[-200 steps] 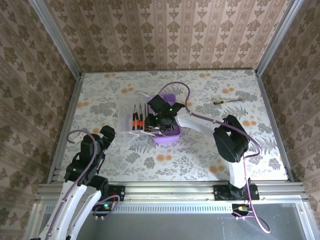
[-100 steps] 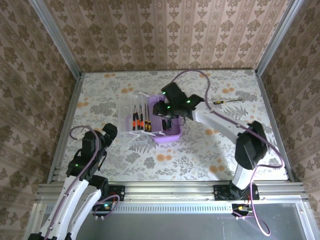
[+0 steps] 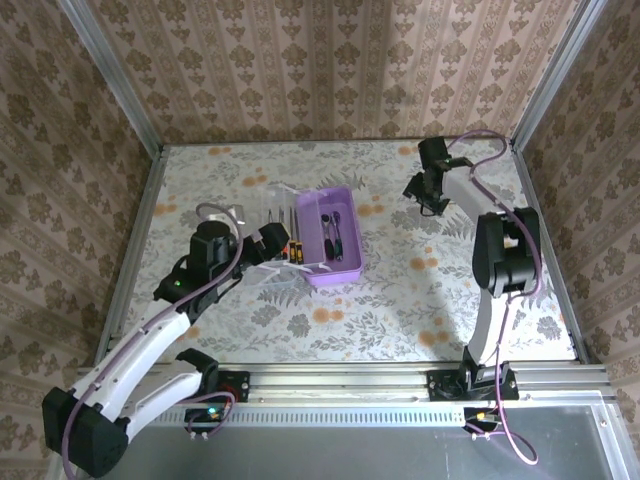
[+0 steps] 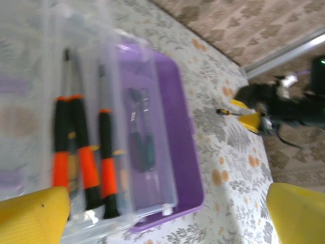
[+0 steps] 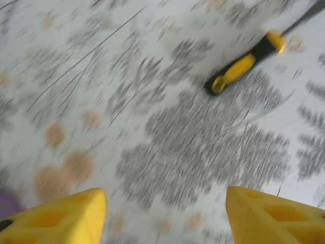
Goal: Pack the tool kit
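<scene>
Purple box point(image 3: 345, 268) sits open mid-bench, a couple of dark tools point(image 4: 139, 133) lying lengthwise inside. Touching its left side, a clear tray point(image 3: 262, 222) holds three orange-and-black screwdrivers point(image 4: 81, 157) side by side. Well off to the right, a yellow-and-black screwdriver point(image 5: 244, 66) lies flat on the bench.

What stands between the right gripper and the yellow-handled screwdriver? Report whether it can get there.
Probably yes. The right gripper is open above the table, and the yellow-handled screwdriver lies alone just ahead of its fingers, nothing between them. The wrist view is blurred, so alignment is uncertain.
</scene>
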Motion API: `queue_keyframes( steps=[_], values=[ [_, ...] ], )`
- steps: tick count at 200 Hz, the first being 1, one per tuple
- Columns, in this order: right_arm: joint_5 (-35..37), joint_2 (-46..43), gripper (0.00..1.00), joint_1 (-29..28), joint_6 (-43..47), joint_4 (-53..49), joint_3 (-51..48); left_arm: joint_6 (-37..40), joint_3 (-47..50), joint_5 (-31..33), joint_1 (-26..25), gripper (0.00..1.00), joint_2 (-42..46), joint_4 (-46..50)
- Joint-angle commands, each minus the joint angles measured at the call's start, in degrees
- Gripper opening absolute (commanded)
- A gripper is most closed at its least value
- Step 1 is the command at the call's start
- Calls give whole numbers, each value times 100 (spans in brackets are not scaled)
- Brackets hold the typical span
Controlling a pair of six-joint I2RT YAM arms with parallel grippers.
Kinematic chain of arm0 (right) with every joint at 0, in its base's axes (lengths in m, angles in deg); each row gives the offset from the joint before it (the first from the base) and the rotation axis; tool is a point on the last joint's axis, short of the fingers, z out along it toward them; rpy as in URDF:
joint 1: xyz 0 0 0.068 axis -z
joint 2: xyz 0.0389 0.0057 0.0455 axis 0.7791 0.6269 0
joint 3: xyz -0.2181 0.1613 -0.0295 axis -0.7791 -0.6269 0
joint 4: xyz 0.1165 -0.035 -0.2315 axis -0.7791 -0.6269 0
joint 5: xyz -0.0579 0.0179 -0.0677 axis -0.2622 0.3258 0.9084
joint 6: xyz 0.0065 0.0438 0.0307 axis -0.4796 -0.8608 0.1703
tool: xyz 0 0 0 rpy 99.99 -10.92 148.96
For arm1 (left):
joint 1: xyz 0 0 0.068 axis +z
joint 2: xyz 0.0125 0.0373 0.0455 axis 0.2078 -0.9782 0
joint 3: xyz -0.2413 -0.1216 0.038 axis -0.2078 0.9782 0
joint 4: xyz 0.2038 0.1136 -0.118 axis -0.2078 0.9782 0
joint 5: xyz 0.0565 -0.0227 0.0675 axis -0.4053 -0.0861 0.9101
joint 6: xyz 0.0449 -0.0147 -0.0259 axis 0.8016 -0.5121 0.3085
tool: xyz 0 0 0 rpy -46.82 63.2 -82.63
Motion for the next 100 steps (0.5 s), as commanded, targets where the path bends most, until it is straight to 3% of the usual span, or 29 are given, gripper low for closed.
queue_keyframes(
  steps=[1,31,100],
  values=[
    [492,675,68,97,-199,-818,1021,611,-333,-217,-121,100,-4,-113],
    [675,1330,68,265,-412,-1450,1798,621,19,-82,-152,100,386,-171],
    [220,1355,62,776,-597,-1258,1215,675,674,383,-136,100,1255,-120]
  ],
)
